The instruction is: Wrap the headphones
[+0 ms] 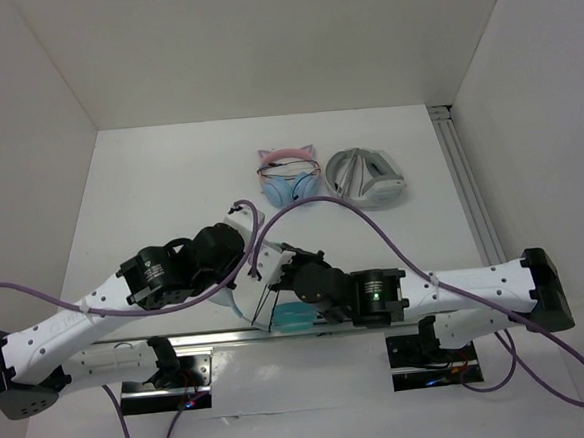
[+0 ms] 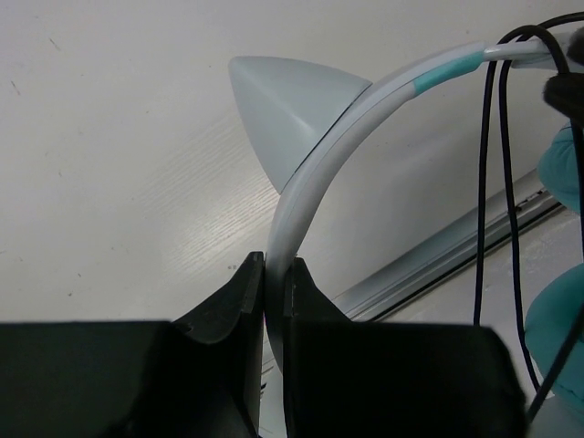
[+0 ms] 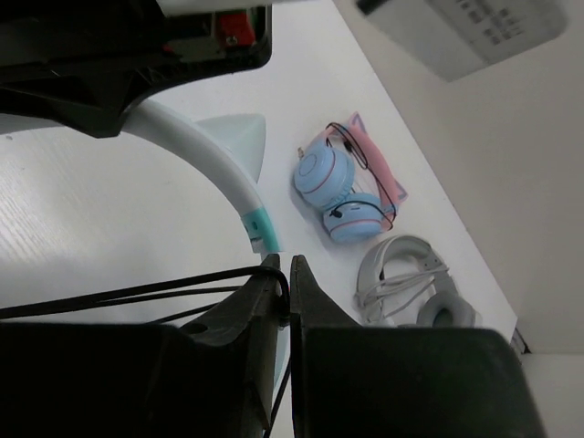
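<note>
The headphones are held up between the two arms near the table's front edge. The pale headband (image 2: pixel 319 173) has a pointed cat ear (image 2: pixel 287 109) and a teal band. My left gripper (image 2: pixel 274 272) is shut on the headband's lower end. The teal ear cups (image 2: pixel 558 319) show at the right edge of that view and in the top view (image 1: pixel 294 317). My right gripper (image 3: pixel 286 272) is shut on the thin black cable (image 3: pixel 137 294), which runs in several strands leftwards below the headband (image 3: pixel 219 164). The cable (image 2: pixel 497 182) also hangs in loops by the cups.
A pink cat-ear pair with light-blue cups (image 1: pixel 289 176) and a grey-white pair (image 1: pixel 367 179) lie at the back of the table, also in the right wrist view (image 3: pixel 342 182). An aluminium rail (image 1: pixel 230 336) runs along the front edge; another (image 1: pixel 467 187) lines the right wall.
</note>
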Controlling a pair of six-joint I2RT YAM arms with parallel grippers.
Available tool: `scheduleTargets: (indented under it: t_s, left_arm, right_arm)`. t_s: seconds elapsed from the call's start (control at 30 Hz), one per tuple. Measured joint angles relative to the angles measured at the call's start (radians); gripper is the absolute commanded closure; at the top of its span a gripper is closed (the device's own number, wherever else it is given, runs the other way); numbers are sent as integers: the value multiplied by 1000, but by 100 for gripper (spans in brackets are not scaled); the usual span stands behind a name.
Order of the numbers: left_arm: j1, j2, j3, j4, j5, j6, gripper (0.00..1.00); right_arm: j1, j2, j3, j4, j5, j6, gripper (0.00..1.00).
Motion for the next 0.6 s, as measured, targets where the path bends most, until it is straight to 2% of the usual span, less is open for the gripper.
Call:
scheduleTargets:
  t_s: [0.2,0.6]
  left_arm:
    - [1,3,-2,37,16,7,100]
    - [2,34,-5,66,94,18,100]
  right_arm:
    - [12,-67,-16,41,-20,-79,95]
    - [-26,-87,-97,71,-58,-166,94]
